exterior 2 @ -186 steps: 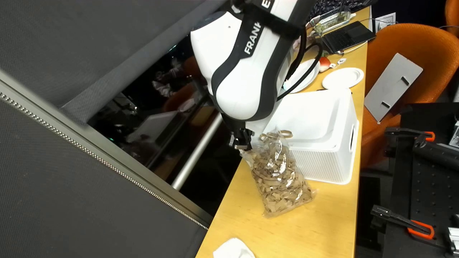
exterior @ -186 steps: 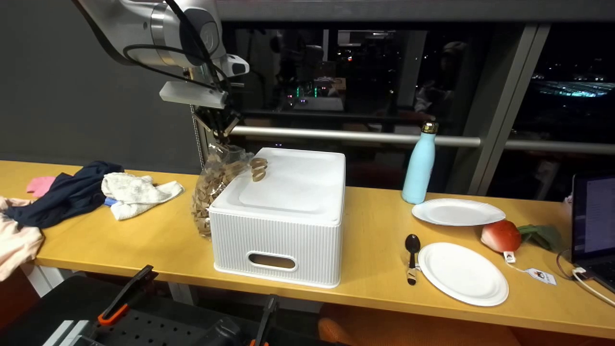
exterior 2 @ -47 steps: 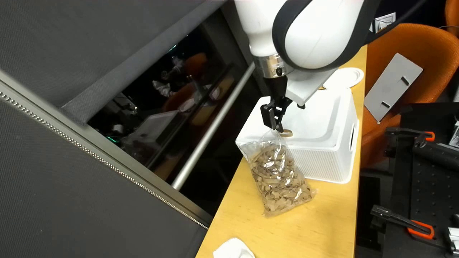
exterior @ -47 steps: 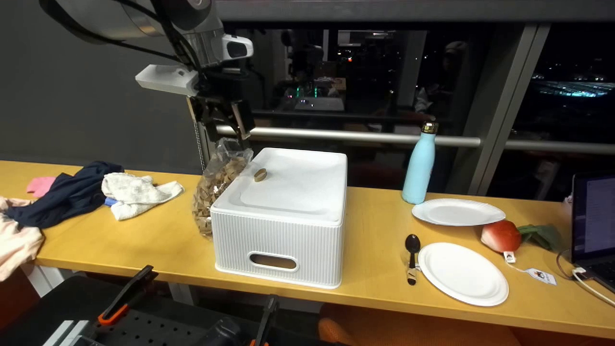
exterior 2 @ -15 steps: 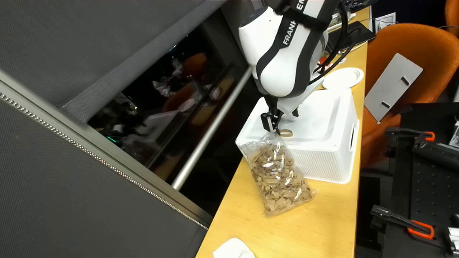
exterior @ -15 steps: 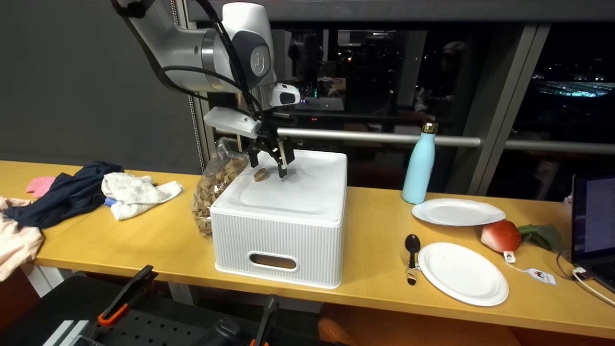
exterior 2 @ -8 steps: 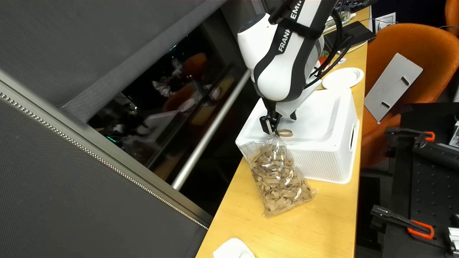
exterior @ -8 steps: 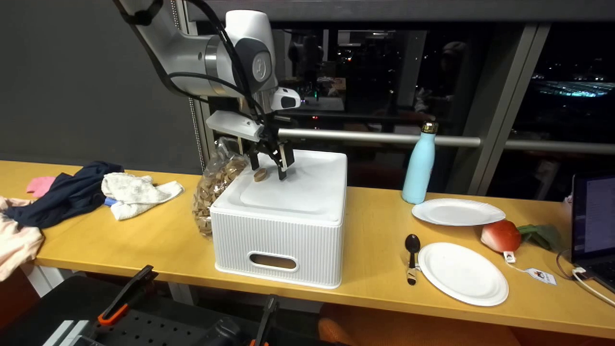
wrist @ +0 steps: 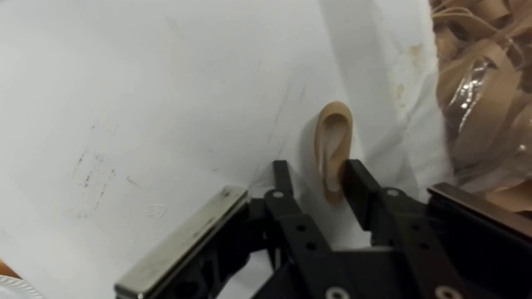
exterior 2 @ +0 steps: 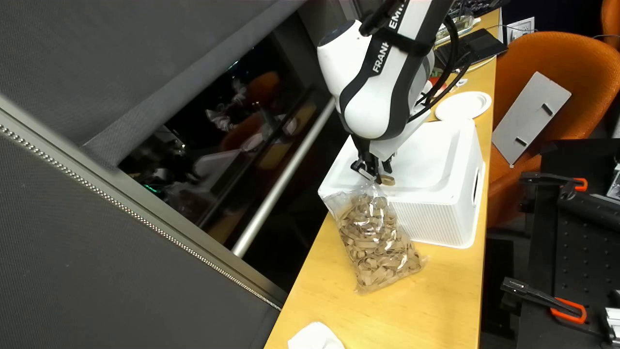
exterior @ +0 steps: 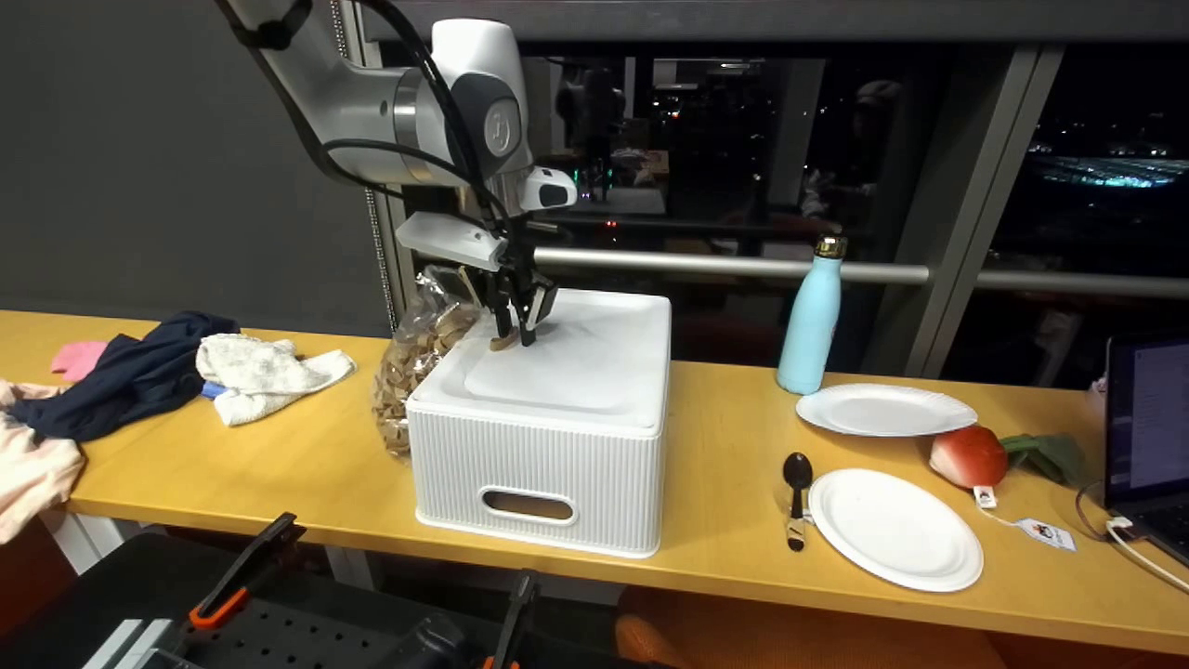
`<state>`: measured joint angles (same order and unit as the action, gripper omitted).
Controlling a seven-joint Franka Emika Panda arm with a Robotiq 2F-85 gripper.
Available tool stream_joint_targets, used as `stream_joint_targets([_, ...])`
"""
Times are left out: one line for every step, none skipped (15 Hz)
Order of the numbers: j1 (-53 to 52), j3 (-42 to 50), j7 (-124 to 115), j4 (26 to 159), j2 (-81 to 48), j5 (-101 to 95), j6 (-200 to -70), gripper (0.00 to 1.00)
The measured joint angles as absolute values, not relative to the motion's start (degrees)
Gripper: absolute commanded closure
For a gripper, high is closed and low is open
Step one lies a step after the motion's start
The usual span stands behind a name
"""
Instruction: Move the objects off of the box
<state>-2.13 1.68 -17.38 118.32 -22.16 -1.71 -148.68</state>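
The white ribbed box [exterior: 539,483] stands on the table; it also shows in an exterior view [exterior 2: 426,223]. One tan ring-shaped band [exterior: 503,345] lies on the box's lid near the edge by the bag; it is a narrow loop in the wrist view [wrist: 333,109]. My gripper [exterior: 516,338] points down at the lid, around the band's near end. In the wrist view my gripper [wrist: 317,164] is partly open: one finger [wrist: 356,182] touches or nearly touches the band, and the other finger [wrist: 282,176] stands apart from it.
A clear bag of tan bands [exterior 2: 378,242] leans against the box's side. Cloths [exterior: 265,367] lie at one end of the table. A blue bottle [exterior: 810,325], white plates [exterior: 896,530], a black spoon [exterior: 796,502], a toy vegetable [exterior: 969,455] and a laptop [exterior: 1147,437] stand beyond the box.
Compared with 12.4 s ago, fewer bands lie on the lid; one remains. My gripper has come down over the lid, and in the last half second its fingers have drawn closer around the band.
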Motion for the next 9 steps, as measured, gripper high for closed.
stream_joint_targets([-2.23, 1.64, -17.38, 118.21, -22.16, -1.71, -148.68, 0.99])
stream_joint_targets([-2.34, 1.59, -17.37, 118.15, -22.16, -1.72, -148.68, 1.0])
stream_joint_targets([-2.53, 1.57, -17.37, 118.11, -22.16, -1.72, -148.68, 1.0])
stream_joint_targets([-2.72, 1.57, -17.37, 118.06, -22.16, -1.72, -148.68, 1.0])
stream_joint_targets([-2.91, 1.57, -17.37, 118.0, -22.16, -1.72, -148.68, 1.0])
stream_joint_targets([-3.07, 1.57, -17.37, 117.89, -22.16, -1.72, -148.68, 0.99])
stream_joint_targets([-3.23, 1.57, -17.37, 117.78, -22.13, -1.73, -148.68, 0.99])
stream_joint_targets([-3.46, 1.57, -17.38, 117.71, -22.08, -1.78, -148.67, 0.99])
stream_joint_targets([-3.76, 1.58, -17.39, 117.68, -22.01, -1.88, -148.61, 0.99])
